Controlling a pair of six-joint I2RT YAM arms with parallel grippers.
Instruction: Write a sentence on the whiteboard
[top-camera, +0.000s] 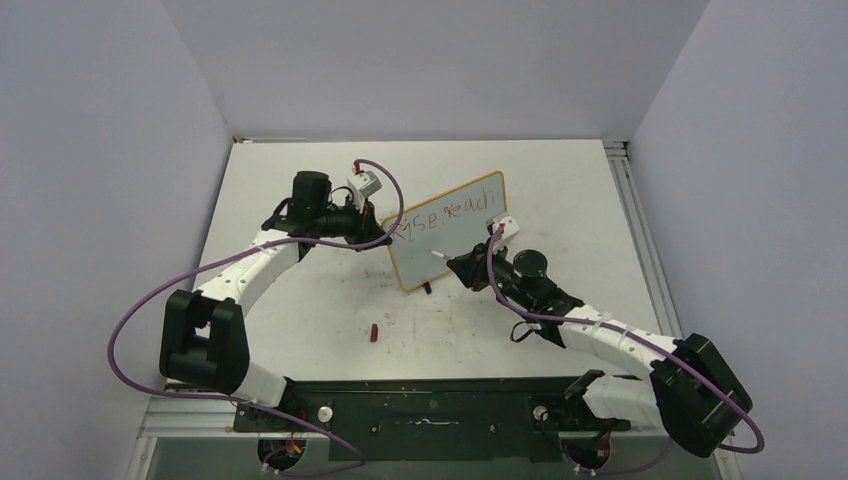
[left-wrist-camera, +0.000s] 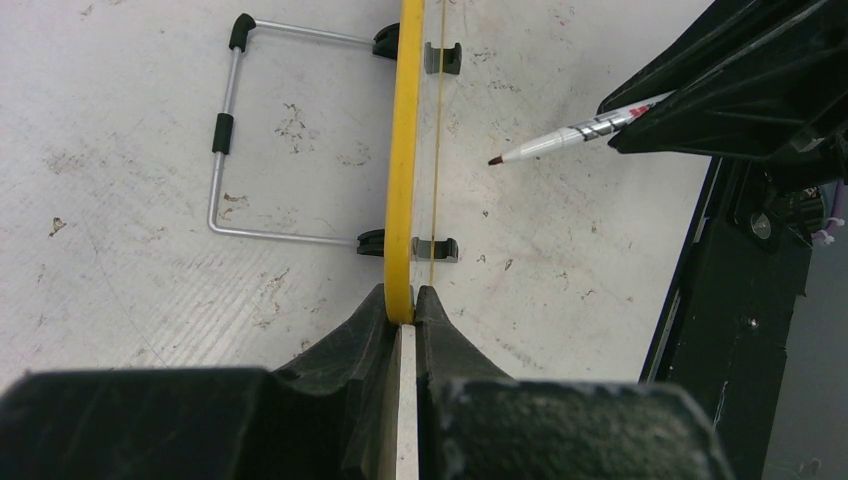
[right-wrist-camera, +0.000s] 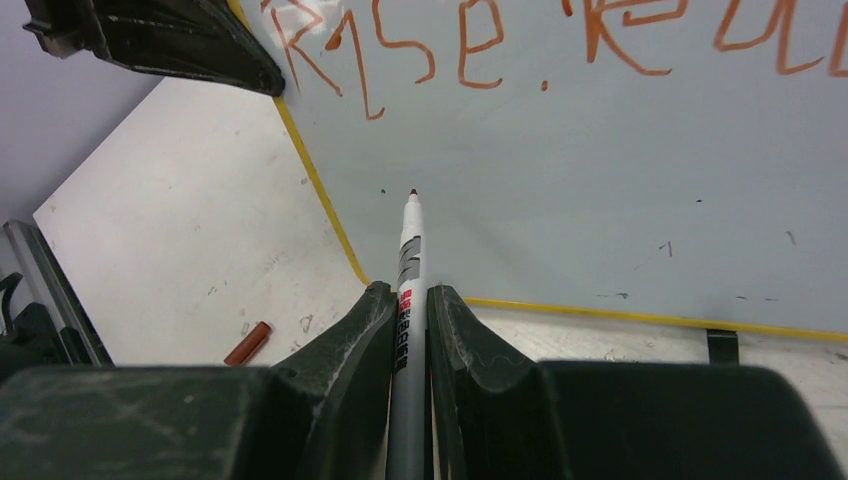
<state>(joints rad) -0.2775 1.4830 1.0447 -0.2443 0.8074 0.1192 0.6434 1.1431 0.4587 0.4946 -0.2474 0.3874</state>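
The whiteboard (top-camera: 455, 250) stands on the table on its feet, yellow-framed, tilted back. My left gripper (top-camera: 385, 238) is shut on its left edge, and the frame (left-wrist-camera: 404, 150) runs edge-on out of the closed jaws (left-wrist-camera: 402, 300). Red-brown letters of the sentence (right-wrist-camera: 480, 40) read roughly "Rise reach" in one line across the top (top-camera: 440, 213). My right gripper (right-wrist-camera: 408, 295) is shut on a grey marker (right-wrist-camera: 410, 250). Its tip points at the bare board (right-wrist-camera: 560, 200) below the writing. The left wrist view shows the marker (left-wrist-camera: 570, 137) a short way off the surface.
A small red marker cap (top-camera: 373, 332) lies on the table in front of the board, left of my right arm (right-wrist-camera: 247, 343). The board's wire stand (left-wrist-camera: 230, 130) rests on the table behind it. Grey walls close the table on three sides.
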